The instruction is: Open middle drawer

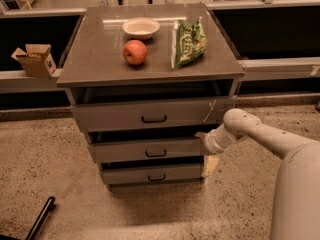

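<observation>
A speckled tan stone floor (55, 184) spreads under a squat grey cabinet (150, 54) with a flat brown-grey top and three stacked drawers. The pale, smooth, tubular robot arm (270, 139) comes in from the lower right and reaches leftward toward the cabinet's right side.

The widest grey drawer front (125, 116), uppermost, carries a pale scratch-like mark near its right end. Below it sits the middle drawer (120, 152), a plain grey flat front of middling width, with a dark gap showing above its upper edge. The narrowest grey drawer front (125, 175) lies lowest.

The gripper (206, 148) is at the middle drawer's right end, touching or just beside that edge, at the same height as the front. It is well to the right of the small dark loop handle (155, 153) at the drawer's centre. The gripper is spread wide, and it does not grip the drawer's edge.

On the cabinet top, a crinkled green snack bag (188, 43) lies to the right, a shallow cream bowl (141, 27) stands toward the back, and a round red apple (134, 52) sits in front of the bowl. An open brown cardboard box (34, 60) rests on the ledge to the cabinet's left. A thin black rod (41, 219) lies slanted on the floor at lower left.
</observation>
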You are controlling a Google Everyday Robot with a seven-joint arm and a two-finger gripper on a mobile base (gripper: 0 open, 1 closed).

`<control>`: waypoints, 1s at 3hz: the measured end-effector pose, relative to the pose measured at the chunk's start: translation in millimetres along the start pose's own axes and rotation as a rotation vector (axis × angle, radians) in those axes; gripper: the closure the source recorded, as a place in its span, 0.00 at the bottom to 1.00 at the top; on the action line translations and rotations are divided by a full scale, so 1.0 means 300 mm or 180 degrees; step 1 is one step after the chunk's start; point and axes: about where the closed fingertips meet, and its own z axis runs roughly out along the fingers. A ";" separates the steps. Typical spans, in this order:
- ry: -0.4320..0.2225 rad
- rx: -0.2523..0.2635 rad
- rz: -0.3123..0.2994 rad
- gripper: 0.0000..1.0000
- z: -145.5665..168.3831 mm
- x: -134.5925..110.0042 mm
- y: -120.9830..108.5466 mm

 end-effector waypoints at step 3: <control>0.0206 0.0122 -0.0087 0.00 0.071 0.015 -0.084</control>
